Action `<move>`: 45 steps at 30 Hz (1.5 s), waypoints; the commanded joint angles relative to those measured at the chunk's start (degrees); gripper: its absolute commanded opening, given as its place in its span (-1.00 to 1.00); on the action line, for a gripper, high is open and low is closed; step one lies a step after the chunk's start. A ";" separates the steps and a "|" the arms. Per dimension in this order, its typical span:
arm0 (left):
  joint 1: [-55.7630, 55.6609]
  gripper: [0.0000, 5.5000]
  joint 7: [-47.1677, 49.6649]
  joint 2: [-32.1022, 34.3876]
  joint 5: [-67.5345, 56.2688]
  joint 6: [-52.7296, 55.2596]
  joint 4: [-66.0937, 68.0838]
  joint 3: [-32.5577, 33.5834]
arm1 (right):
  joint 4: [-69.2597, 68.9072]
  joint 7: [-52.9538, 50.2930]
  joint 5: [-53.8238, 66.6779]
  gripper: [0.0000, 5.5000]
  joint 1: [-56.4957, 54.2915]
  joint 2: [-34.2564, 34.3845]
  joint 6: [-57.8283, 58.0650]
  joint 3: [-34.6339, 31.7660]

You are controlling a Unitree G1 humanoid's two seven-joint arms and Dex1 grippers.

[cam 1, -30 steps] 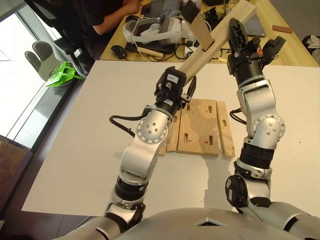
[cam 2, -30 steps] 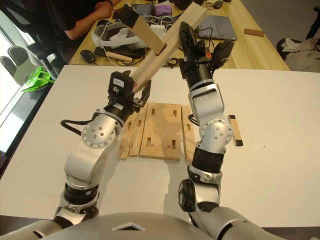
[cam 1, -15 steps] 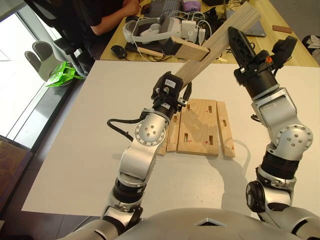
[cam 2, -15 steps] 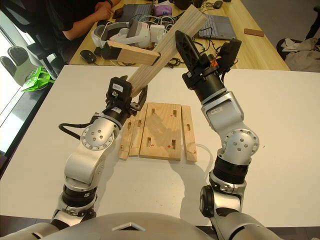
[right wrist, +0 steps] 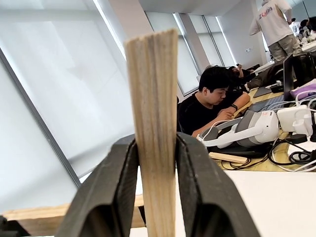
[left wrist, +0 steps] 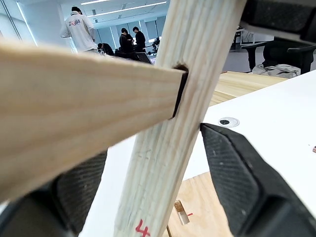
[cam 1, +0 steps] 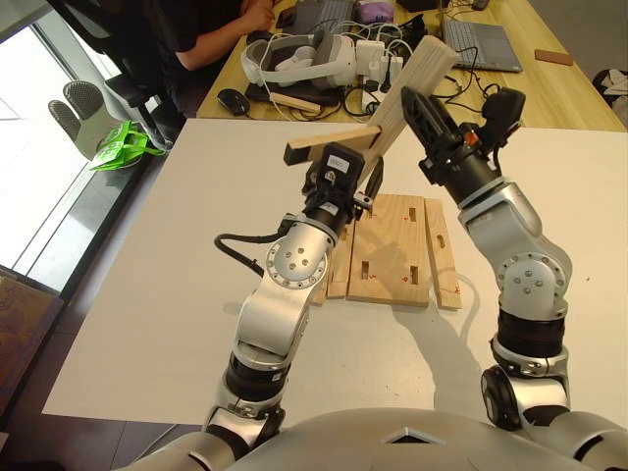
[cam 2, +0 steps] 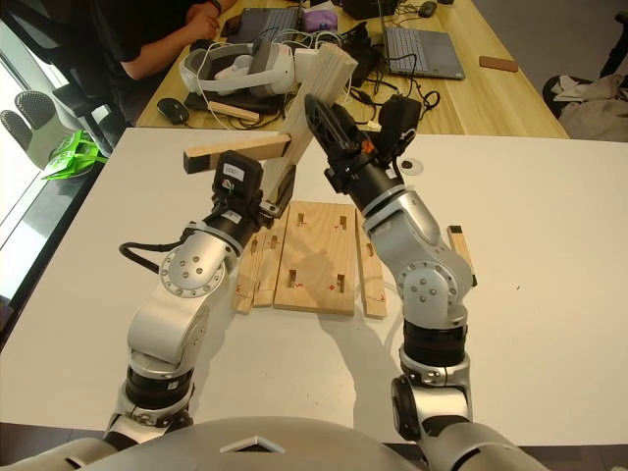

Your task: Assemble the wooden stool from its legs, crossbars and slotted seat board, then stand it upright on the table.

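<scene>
Leg [left wrist: 168, 148] marked red "4", crossbar [left wrist: 74, 113] slotted in, right tool [right wrist: 156, 142] clamping.

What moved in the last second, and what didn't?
The wooden leg turned and tipped more upright, so the crossbar stuck in it swung from pointing up to pointing toward the robot's left. The right gripper followed, moving leftward at the leg's upper end. The left gripper stayed open at the lower end; the boards on the table stayed put.
</scene>
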 commanded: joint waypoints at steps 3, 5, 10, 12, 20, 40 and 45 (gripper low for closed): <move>-0.01 0.18 -0.20 -0.47 -0.03 -0.27 -0.37 0.15 | -0.31 5.46 -5.25 -0.64 1.41 -1.91 -2.40 1.07; -0.02 0.18 -0.23 -0.49 0.00 -0.35 -0.34 0.09 | -0.20 6.46 -6.44 -0.64 1.68 -2.00 -2.85 1.38; -0.10 0.18 -0.42 -0.32 -0.01 -0.16 -0.38 0.08 | -0.62 8.66 -9.60 -0.64 2.46 -2.59 -3.71 3.13; -0.07 0.18 -0.44 -0.27 0.05 -0.04 -0.44 0.08 | -0.58 9.54 -11.09 -0.64 2.58 -2.91 -4.17 4.02; -0.17 0.18 -0.37 -0.34 0.24 -0.08 -0.33 0.00 | -0.21 10.96 -14.24 -0.64 2.94 -2.64 -5.38 5.41; 10.72 0.18 3.10 -2.49 -0.49 2.22 -10.25 7.06 | -6.57 -16.42 5.59 -0.64 2.46 -5.92 16.01 -23.97; 11.44 0.18 6.72 -7.44 -3.06 1.81 -12.36 15.67 | -18.95 -20.39 22.39 -0.64 19.78 -13.18 24.99 -30.37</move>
